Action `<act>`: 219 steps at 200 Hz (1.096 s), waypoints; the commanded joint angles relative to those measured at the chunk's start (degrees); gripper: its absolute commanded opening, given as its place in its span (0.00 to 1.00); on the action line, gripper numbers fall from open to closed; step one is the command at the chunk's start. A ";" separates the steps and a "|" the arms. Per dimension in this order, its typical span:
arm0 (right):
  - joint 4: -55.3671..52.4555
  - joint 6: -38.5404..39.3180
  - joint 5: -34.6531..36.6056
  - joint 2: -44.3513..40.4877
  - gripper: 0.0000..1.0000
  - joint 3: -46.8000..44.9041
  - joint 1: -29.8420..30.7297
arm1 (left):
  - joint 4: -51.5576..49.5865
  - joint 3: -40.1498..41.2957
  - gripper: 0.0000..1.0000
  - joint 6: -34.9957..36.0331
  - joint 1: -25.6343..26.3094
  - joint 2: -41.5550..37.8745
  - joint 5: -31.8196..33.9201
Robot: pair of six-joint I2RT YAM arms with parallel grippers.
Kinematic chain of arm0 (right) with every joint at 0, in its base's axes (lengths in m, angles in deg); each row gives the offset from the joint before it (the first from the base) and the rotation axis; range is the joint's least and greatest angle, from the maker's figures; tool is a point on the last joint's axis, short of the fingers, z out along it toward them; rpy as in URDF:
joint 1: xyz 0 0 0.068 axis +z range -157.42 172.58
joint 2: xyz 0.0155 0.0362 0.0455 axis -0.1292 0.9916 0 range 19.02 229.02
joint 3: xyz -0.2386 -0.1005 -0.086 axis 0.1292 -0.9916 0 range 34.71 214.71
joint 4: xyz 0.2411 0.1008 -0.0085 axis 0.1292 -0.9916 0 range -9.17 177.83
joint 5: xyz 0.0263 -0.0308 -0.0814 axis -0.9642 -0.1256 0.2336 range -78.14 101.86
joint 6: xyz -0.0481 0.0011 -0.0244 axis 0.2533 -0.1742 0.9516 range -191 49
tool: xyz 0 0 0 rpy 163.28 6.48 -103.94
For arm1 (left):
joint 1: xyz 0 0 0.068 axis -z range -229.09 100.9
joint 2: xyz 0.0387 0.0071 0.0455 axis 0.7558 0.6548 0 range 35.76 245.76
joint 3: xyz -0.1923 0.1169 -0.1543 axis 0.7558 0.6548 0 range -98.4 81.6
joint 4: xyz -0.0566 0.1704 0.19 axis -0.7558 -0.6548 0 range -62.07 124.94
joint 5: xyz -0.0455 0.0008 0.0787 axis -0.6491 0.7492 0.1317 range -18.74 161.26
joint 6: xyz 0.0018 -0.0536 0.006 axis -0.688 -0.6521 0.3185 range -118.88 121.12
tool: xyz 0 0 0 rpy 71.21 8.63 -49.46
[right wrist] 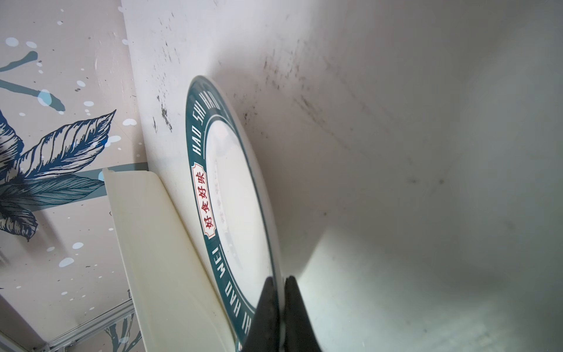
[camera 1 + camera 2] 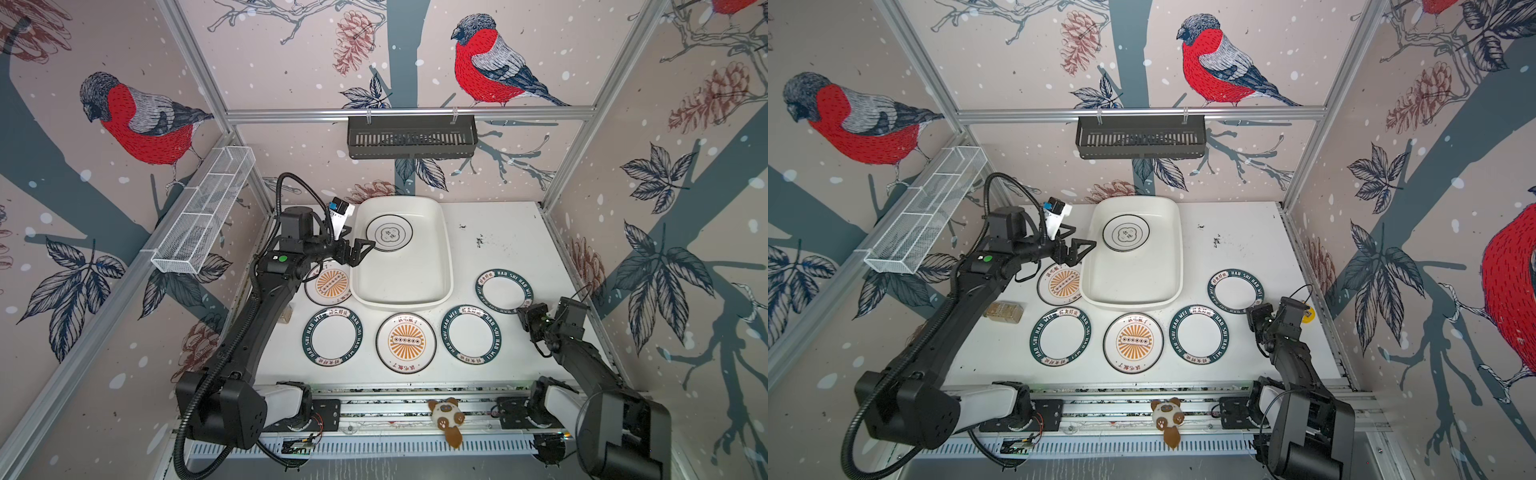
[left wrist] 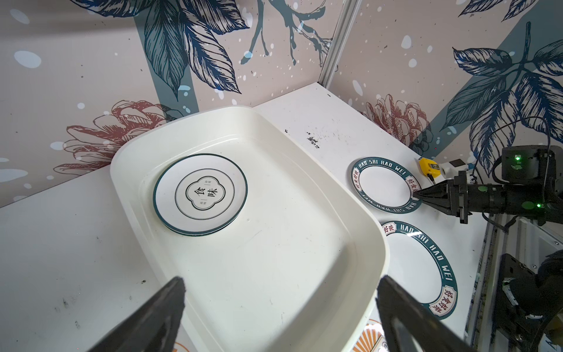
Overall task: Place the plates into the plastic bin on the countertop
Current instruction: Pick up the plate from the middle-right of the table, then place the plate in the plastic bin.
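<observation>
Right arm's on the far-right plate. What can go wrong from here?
1. Right gripper: jaws pinch only the thin edge of the green-rimmed plate; it may pivot or slip on lifting.
2. Left gripper hangs open over the plastic bin, possibly in the delivery path.

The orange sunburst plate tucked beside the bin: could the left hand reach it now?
Probably yes. The left hand hangs open and empty over the rim of the plastic bin, right beside the sunburst plate. Nothing lies on it; only its bin-side edge is hidden by that rim.
</observation>
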 commanded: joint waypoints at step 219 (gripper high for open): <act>0.52 3.58 6.78 6.69 0.01 27.59 16.49 | 0.97 -0.93 0.97 0.52 0.13 -0.39 3.19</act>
